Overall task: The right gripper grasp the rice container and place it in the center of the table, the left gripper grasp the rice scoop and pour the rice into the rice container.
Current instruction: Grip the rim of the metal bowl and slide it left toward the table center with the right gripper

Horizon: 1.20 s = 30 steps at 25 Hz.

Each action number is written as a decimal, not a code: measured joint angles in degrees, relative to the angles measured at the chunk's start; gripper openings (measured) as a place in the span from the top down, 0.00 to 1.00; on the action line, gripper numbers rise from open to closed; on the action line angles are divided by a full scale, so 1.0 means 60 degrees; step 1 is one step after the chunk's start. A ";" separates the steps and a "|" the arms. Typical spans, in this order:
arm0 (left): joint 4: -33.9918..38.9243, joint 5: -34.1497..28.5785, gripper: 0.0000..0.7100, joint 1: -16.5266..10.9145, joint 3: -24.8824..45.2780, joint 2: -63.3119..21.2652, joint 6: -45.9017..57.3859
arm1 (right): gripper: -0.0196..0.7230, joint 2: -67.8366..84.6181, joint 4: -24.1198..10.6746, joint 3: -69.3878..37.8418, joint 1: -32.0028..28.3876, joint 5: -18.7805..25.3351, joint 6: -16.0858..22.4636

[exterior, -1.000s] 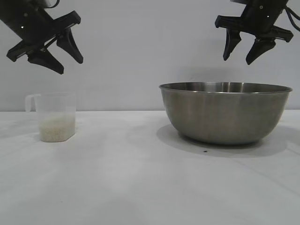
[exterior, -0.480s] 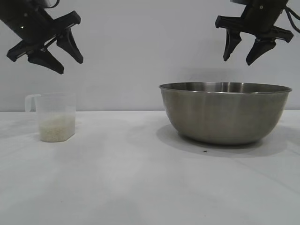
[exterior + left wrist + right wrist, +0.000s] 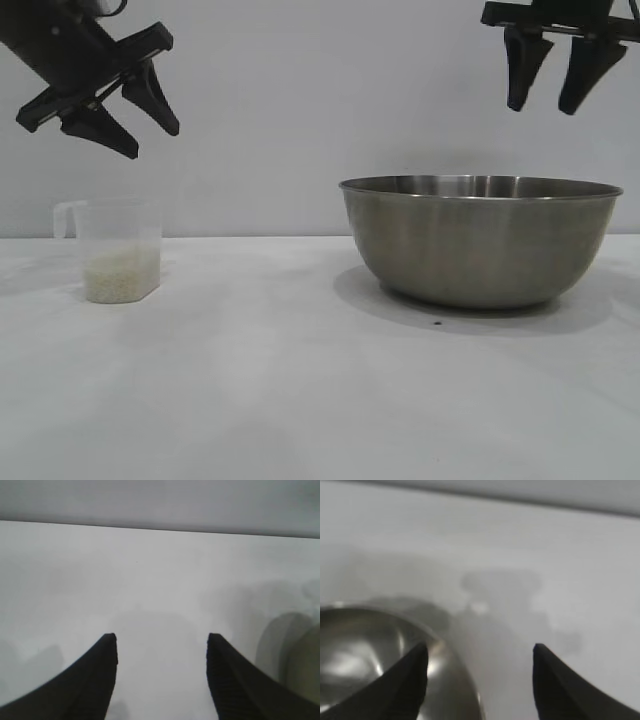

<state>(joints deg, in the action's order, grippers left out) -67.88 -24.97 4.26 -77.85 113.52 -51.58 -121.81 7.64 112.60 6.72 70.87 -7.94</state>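
Exterior view, left gripper: you see it hanging high over the counter's left side, tilted downward, above the rice scoop; its jaws stand apart and hold nothing.
Exterior view, right gripper: it hangs well above the rice container's right half, pointing almost straight down, jaws apart and empty.
Exterior view, rice scoop: upright near the counter's left edge, loop handle toward that edge, the rice filling its lower part.
Exterior view, rice container: it sits on the counter's right side, well apart from the scoop.
Left wrist view: you look past two spread fingers at bare counter; nothing lies between them.
Right wrist view: the spread fingers frame the container's rim and shiny inside, with bare counter beyond.
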 joint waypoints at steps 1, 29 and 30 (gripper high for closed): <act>0.0000 0.0000 0.52 0.0000 0.0000 0.0000 0.0000 | 0.46 -0.0049 0.0000 -0.0115 0.0000 0.0000 0.0006; 0.0000 -0.0032 0.52 0.0000 0.0000 0.0000 0.0000 | 0.97 -0.1452 0.1161 -0.1138 0.0308 -0.0110 -0.0274; 0.0000 -0.0039 0.52 0.0000 0.0000 0.0000 0.0000 | 0.97 -0.1452 0.1176 -0.1138 0.0463 -0.0124 -0.0287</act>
<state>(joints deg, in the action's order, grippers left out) -67.88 -25.20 4.26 -77.85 113.52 -51.58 -130.53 14.70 105.78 9.50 70.13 -9.66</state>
